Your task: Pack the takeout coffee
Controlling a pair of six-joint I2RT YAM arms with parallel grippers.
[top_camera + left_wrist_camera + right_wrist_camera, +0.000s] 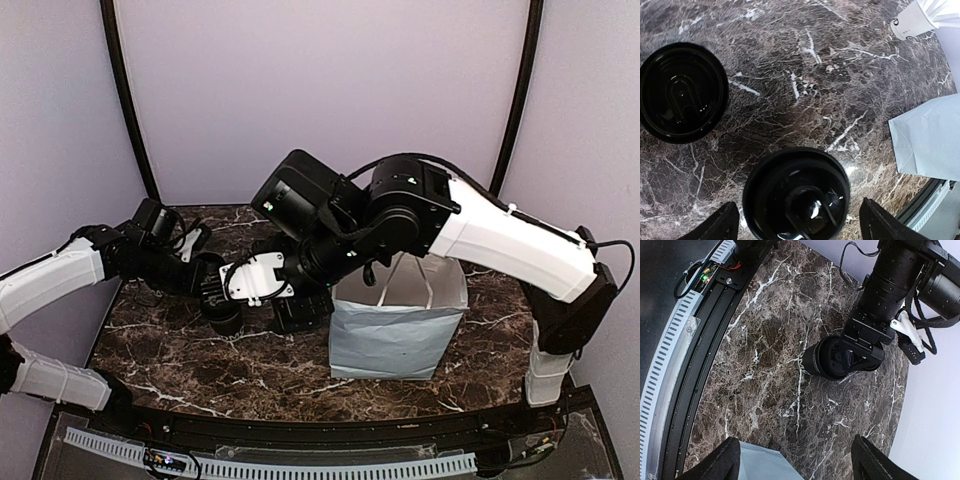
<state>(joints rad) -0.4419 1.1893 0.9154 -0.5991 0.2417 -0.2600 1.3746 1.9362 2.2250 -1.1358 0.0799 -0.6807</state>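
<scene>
1. Left gripper [797, 222]: fingers [715, 225] spread wide, one on each side of the takeout coffee [797, 192], so its black lid sits right between them. There are slim gaps on both sides and I can't make out any real contact.
2. Right gripper [795, 452]: fingers well apart too, holding nothing. It hangs over the marble table [790, 390], with a corner of the pale paper bag [762, 465] showing between them.
3. The coffee stands upright on the table, on the left arm's side of the bag. A second black-lidded cup [682, 92] is near it.
</scene>
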